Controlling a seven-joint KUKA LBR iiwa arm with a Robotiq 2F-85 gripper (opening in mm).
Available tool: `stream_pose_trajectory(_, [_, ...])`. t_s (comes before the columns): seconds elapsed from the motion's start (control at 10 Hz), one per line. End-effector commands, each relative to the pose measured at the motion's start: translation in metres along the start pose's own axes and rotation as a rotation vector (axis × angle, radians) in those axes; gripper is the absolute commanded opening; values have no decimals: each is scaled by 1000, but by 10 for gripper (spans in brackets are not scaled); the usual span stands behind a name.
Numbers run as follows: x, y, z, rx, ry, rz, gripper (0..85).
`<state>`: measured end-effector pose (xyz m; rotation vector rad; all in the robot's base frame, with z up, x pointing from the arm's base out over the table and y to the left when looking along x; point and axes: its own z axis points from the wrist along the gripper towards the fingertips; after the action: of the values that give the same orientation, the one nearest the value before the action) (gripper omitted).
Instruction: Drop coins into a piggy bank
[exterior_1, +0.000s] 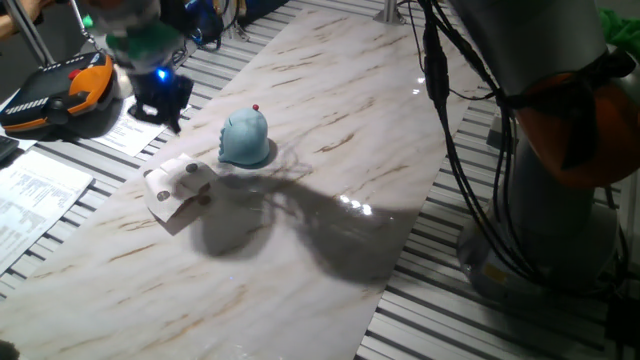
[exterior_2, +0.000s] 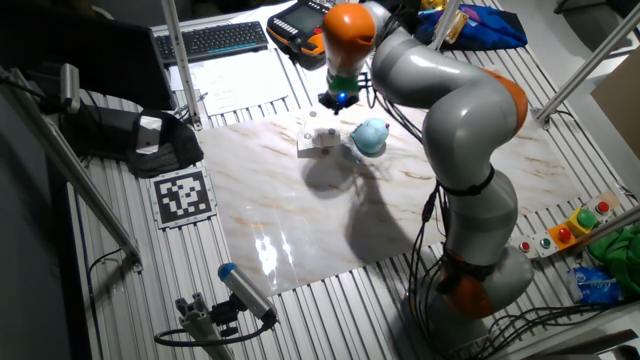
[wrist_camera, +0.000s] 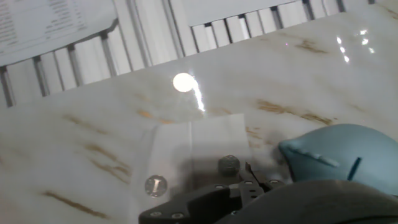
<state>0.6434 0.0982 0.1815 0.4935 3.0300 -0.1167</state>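
Filling the bottom edge of the hand view, your end effector (wrist_camera: 249, 186) shows only its dark body and finger roots. It is shut, but you cannot tell from these pictures whether it is holding anything; the fingertips are out of frame or blurred in every view.

Just above it, centre-low in the hand view, sits a coin (wrist_camera: 229, 164) on the off-white block (wrist_camera: 193, 155). A second coin (wrist_camera: 155, 185) lies lower left, near the block's left edge. The piggy bank (wrist_camera: 348, 155) fills the lower right, with a dark slot visible on its side facing you. In the fixed view that looks along the tabletop (exterior_1: 330, 150), the bank (exterior_1: 244, 138) stands just right of the block (exterior_1: 178, 188), close but seemingly apart, while the blurred end effector (exterior_1: 160, 95) hangs in the upper left, above and behind the block.

The step in hand is probably carrying a picked coin to the bank. To do it well, line the coin up with the bank's slot, come straight down, and open gently so the flat disc drops in.
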Motion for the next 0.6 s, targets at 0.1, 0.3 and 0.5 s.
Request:
stream_pose_trajectory(0.1, [5,-11,3,8,-4,34,0])
stream_pose_trajectory(0.3, [7,-23,8,22,-6,58,0])
stream_pose_trajectory(0.5, [10,-31,12,32,-6,113,0])
